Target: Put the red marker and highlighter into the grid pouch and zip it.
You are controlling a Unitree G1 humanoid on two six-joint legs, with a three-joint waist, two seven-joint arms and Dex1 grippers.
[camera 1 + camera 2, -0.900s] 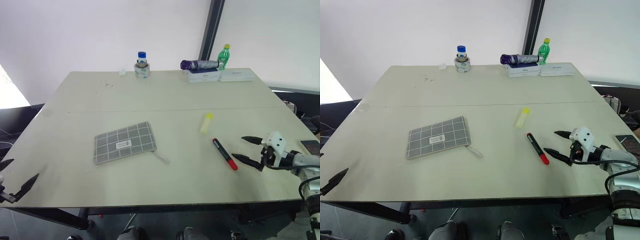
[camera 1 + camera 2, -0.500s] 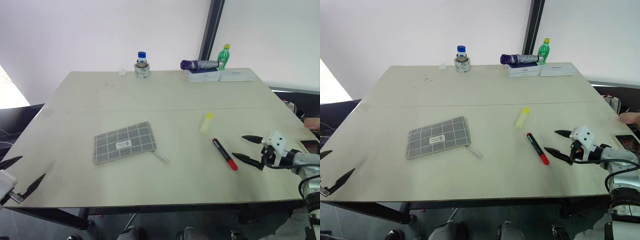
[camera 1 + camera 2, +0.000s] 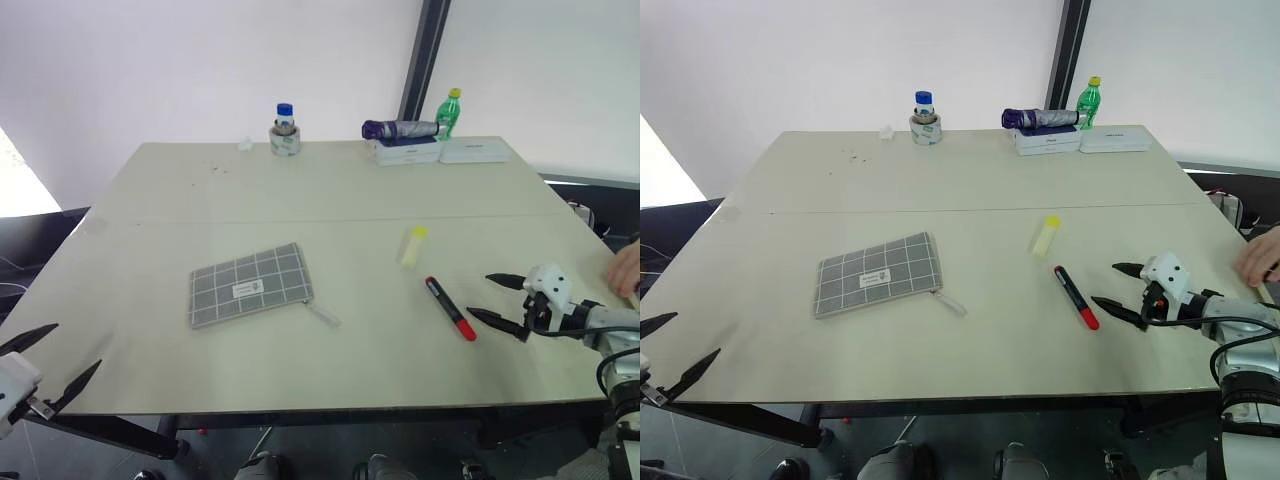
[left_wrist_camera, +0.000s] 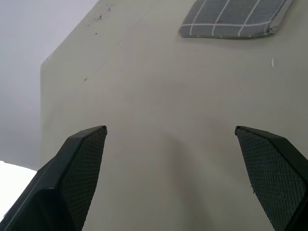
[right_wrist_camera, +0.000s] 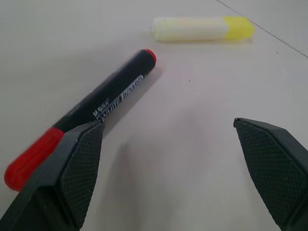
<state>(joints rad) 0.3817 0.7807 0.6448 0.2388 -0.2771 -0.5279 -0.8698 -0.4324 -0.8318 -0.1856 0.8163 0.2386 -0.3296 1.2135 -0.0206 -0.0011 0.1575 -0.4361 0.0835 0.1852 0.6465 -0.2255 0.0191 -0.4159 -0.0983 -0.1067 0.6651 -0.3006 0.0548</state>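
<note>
The grid pouch [image 3: 250,285] lies flat on the table [image 3: 300,190], left of the middle, with its white label facing up and its zipper pull trailing off the corner nearest the marker. The red marker [image 3: 449,307] lies well to the right of the pouch, on the bare tabletop, angled with its dark barrel toward the far side and its red cap toward the near edge. The highlighter [image 3: 412,245] rests just beyond the marker's far end, apart from it, its brighter yellow cap pointing away toward the back of the table. The right gripper [image 3: 504,302] hangs low over the table just to the right of the marker, its two black fingers spread wide with nothing between them; in the right wrist view the marker [image 5: 82,142] lies beside one finger and the highlighter [image 5: 202,28] farther ahead. The left gripper [image 3: 52,358] sits at the near left corner of the table, also spread wide and empty, well apart from the pouch [image 4: 236,18]. At the right edge a person's hand [image 3: 628,270] rests near the table. Along the far edge stand a blue-capped jar [image 3: 285,131], a green bottle [image 3: 448,112] and flat white boxes [image 3: 438,151].
</note>
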